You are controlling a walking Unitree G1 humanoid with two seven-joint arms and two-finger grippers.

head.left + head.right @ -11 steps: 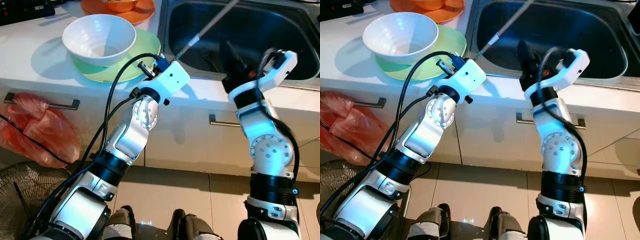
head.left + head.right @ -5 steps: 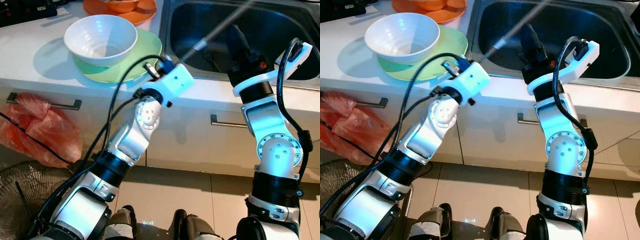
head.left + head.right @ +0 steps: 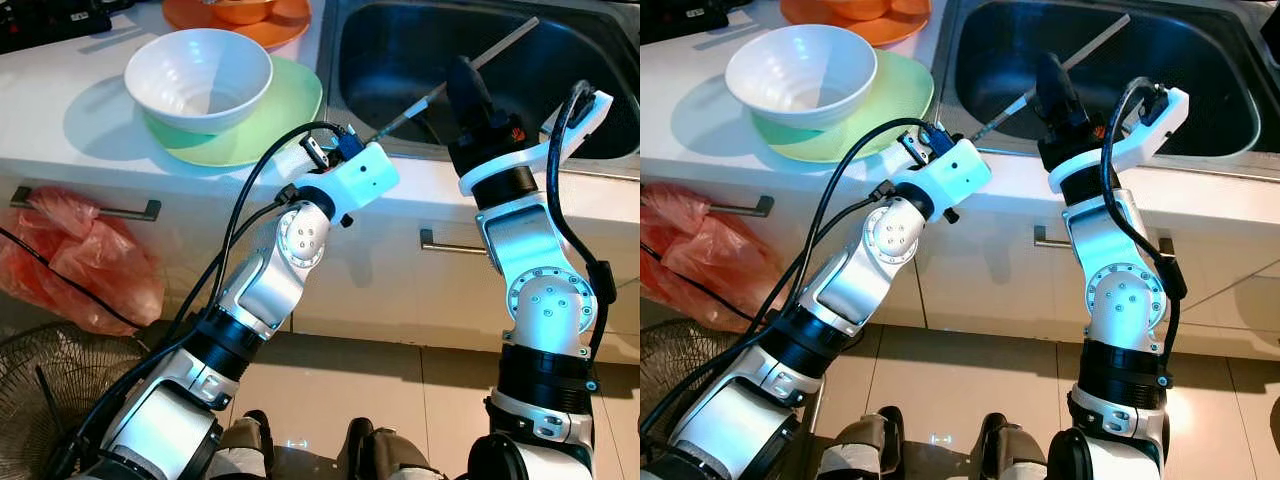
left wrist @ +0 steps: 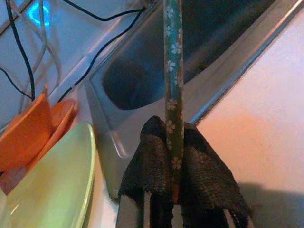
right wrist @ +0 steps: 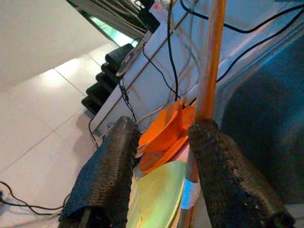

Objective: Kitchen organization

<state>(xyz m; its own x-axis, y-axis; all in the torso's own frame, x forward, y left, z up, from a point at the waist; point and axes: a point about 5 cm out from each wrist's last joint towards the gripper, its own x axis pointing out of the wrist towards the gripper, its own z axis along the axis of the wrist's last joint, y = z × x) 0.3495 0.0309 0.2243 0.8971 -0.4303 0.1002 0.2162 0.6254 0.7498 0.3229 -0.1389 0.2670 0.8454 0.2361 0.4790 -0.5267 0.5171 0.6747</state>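
Observation:
A long thin stick with a green flowered shaft point(image 4: 172, 71) is held at its near end by my left gripper point(image 4: 172, 137), which is shut on it at the sink's point(image 3: 352, 95) front left corner. The stick point(image 3: 500, 45) slants up and to the right over the dark basin. My right gripper point(image 3: 465, 85) reaches over the sink's front rim beside the stick. In the right wrist view its fingers point(image 5: 216, 166) stand wide open, with the stick point(image 5: 211, 57) passing between them close to one finger.
A white bowl point(image 3: 198, 78) sits on a green plate point(image 3: 275, 125) on the white counter to the left. An orange plate and bowl point(image 3: 240, 15) lie behind it. Below hang a red plastic bag point(image 3: 80, 260) and drawer handles point(image 3: 450, 245). A fan point(image 3: 40, 390) stands on the floor.
My right gripper has barely moved and is still over the sink next to the stick. The stick in my left gripper has tilted lower and further right.

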